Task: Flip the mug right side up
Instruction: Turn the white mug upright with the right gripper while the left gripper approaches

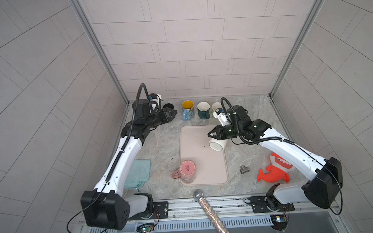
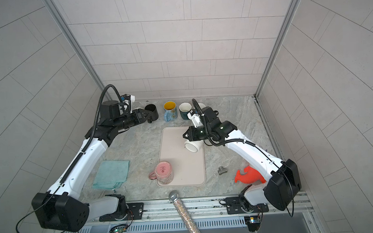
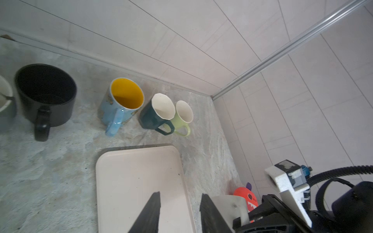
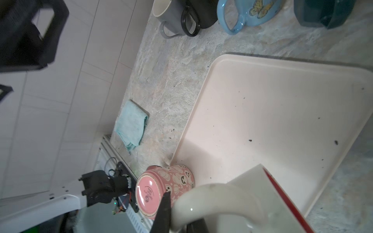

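Mid-turn: right jaws clenched the white mug (image 1: 217, 144) by its handle, sideways at the tray's (image 1: 196, 164) edge; left jaws stood parted, empty. Next, likely: finish rotating it upright, then lower.

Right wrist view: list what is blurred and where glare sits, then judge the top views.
Right wrist view: the white mug handle looms close and soft; a glare spot sits on the pink mug base. Both top views: sharp throughout, though the wide lens bows the wall tiles.
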Robot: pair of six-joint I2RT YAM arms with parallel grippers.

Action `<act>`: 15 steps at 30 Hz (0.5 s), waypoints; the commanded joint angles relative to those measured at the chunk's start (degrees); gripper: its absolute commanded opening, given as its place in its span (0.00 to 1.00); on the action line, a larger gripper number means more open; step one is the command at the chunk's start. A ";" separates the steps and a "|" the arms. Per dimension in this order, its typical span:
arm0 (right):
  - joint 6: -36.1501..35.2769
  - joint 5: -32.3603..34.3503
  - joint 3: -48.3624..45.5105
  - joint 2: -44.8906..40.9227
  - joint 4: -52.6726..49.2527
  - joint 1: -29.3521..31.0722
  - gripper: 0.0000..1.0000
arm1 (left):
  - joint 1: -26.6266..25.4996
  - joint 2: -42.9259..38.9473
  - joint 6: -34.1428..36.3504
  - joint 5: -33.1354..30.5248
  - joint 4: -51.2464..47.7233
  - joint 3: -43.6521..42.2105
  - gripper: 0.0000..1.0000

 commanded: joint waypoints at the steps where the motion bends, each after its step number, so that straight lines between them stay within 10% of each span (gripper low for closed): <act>1: -14.30 6.93 3.02 -1.50 -0.51 2.78 0.00 | -1.65 2.05 1.51 5.95 -2.08 3.66 0.39; 15: -31.71 5.39 2.06 -5.45 2.71 6.31 0.00 | -10.85 6.37 8.58 10.95 -10.87 8.31 0.39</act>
